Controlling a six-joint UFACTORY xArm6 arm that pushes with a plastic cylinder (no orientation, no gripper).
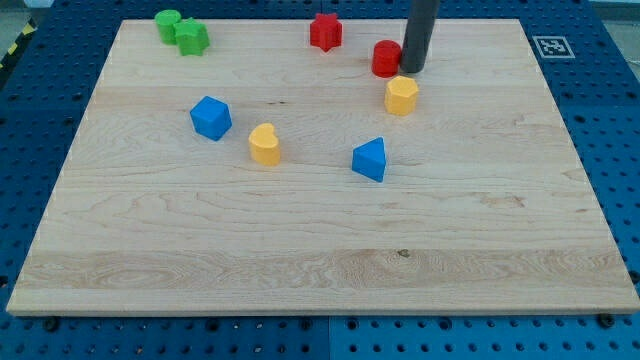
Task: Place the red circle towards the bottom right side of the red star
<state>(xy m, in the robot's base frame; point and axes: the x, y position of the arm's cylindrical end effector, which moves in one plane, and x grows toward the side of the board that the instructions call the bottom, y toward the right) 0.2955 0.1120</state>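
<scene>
The red circle (386, 58) stands near the view's top, to the lower right of the red star (325, 32). My tip (412, 69) is at the red circle's right side, touching or almost touching it. The dark rod rises out of the view's top. A yellow hexagon (401, 96) sits just below the red circle and my tip.
Two green blocks (181, 31) sit together at the view's top left. A blue block (211, 117) is at the left middle, a yellow heart-like block (265, 144) beside it, and a blue triangle (370, 159) at the centre. The wooden board (320, 260) lies on a blue pegboard.
</scene>
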